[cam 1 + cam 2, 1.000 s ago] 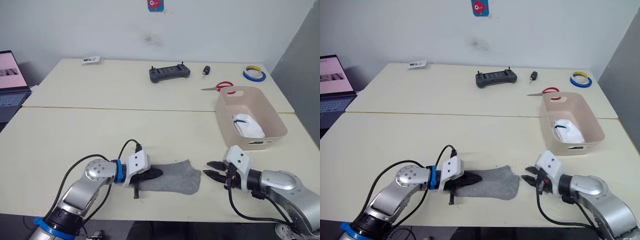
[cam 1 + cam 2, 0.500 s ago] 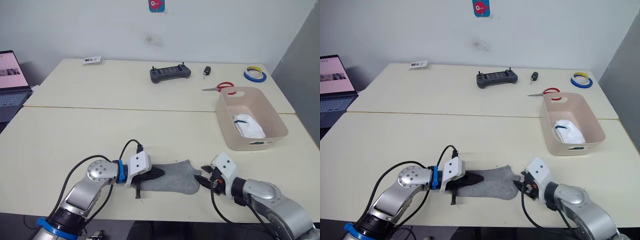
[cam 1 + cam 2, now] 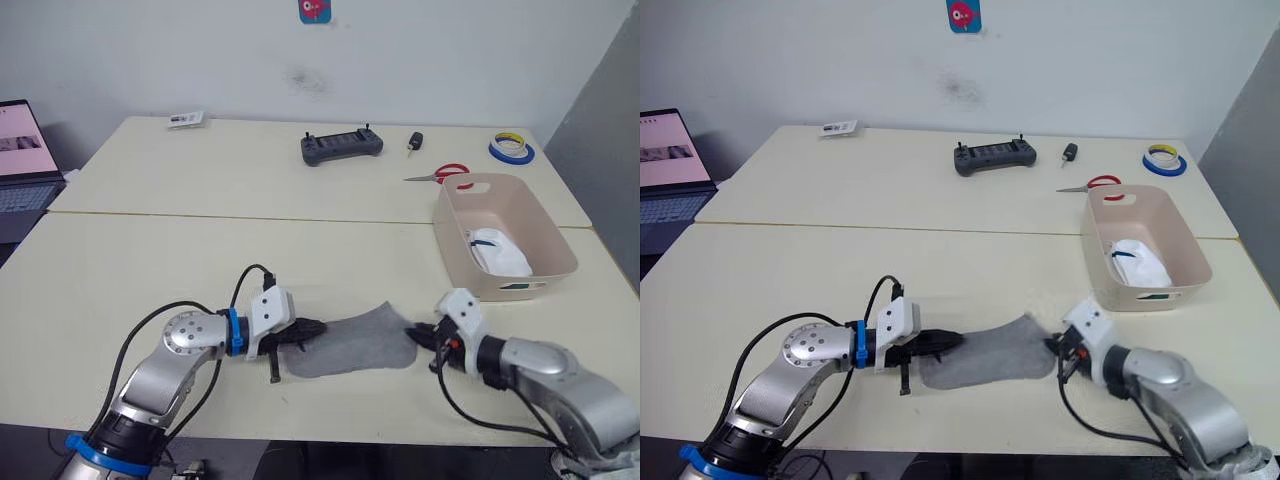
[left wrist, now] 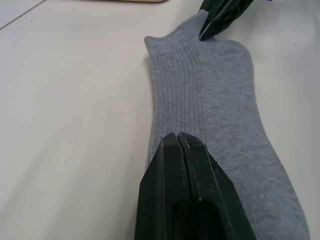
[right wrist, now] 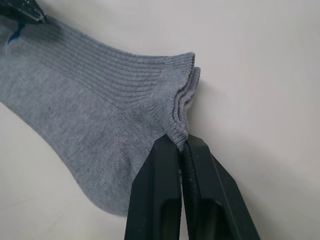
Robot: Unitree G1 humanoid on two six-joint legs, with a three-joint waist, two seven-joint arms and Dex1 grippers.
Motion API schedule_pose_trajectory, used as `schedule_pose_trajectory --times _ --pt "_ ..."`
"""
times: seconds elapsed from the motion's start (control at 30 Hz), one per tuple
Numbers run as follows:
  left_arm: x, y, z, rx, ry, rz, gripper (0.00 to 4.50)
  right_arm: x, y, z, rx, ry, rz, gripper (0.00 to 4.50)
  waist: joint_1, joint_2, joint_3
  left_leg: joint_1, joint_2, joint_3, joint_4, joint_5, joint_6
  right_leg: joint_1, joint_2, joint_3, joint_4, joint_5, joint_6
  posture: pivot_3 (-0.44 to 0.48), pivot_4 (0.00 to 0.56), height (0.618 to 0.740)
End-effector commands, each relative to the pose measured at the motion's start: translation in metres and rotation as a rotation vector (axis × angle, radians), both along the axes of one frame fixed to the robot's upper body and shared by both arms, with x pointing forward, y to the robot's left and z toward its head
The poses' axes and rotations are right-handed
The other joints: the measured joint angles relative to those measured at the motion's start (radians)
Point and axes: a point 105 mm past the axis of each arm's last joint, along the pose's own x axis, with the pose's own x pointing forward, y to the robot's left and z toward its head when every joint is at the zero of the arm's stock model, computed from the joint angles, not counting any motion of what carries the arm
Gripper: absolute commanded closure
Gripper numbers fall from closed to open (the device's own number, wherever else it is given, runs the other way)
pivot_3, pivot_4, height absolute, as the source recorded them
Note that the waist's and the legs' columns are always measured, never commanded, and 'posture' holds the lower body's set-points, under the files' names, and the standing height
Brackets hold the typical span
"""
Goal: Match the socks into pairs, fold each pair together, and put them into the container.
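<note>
A grey sock point(image 3: 352, 343) lies flat near the table's front edge, and its cuff point(image 5: 181, 102) shows stacked layers, as of two socks laid together. My left gripper point(image 3: 312, 329) is shut and empty over its toe end, which the left wrist view shows as ribbed grey fabric point(image 4: 210, 95) under the closed fingertips point(image 4: 172, 140). My right gripper point(image 3: 415, 337) is shut on the cuff corner, pinching it between its fingers point(image 5: 165, 150). The pale pink container point(image 3: 452, 232) stands at the right and holds a folded white sock point(image 3: 497, 252).
On the far table lie a black controller point(image 3: 341, 146), a black key fob point(image 3: 412, 142), red-handled scissors point(image 3: 442, 174) and rolls of tape point(image 3: 510, 149). A laptop point(image 3: 20, 160) sits at the left edge and a small card point(image 3: 183, 120) at the back left.
My right gripper came in from the right, shut on the sock's cuff and drew it right and slightly away from me. The left gripper stayed shut and empty over the toe end.
</note>
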Motion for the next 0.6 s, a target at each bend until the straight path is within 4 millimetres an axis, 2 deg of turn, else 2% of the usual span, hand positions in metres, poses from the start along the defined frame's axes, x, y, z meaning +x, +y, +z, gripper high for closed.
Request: schedule_pose_trajectory --times 0.03,0.2,0.4,0.5,0.6 --pt "-0.002 -0.017 0.001 0.001 -0.012 -0.052 4.50 0.002 -0.004 0.014 0.004 -0.032 0.029 4.47 0.000 0.000 0.000 0.000 0.000 0.000 0.000 0.000 0.000 0.000 0.000 0.000 0.000 0.000 0.000 0.000 0.150 0.737" --pt "0.004 -0.026 -0.017 0.041 0.025 -0.050 4.50 -0.002 0.004 0.022 -0.001 -0.048 0.094 4.47 0.000 0.000 0.000 0.000 0.000 0.000 0.000 0.000 0.000 0.000 0.002 0.000 0.000 0.000 0.000 0.000 0.150 0.737" --pt "0.009 -0.016 -0.035 0.111 0.044 -0.030 4.50 -0.020 0.029 0.042 -0.013 -0.085 0.302 4.47 -0.002 0.000 0.000 0.000 0.000 0.000 0.000 0.000 0.000 0.000 0.002 0.000 0.000 0.000 0.000 0.000 0.150 0.737" --pt "0.008 -0.016 -0.031 0.094 0.033 -0.035 4.50 -0.024 0.042 0.048 0.000 -0.079 0.365 4.47 -0.002 0.000 0.000 0.000 0.001 0.000 0.000 0.000 0.000 0.000 0.002 0.000 0.001 0.000 0.000 0.000 0.150 0.737" --pt "0.004 -0.014 -0.014 0.088 -0.010 -0.066 4.50 -0.022 0.043 0.045 -0.025 -0.061 0.390 4.47 0.000 0.000 0.000 0.000 0.001 -0.001 0.000 0.000 0.000 0.000 0.002 0.000 0.000 0.000 0.000 0.000 0.150 0.737"
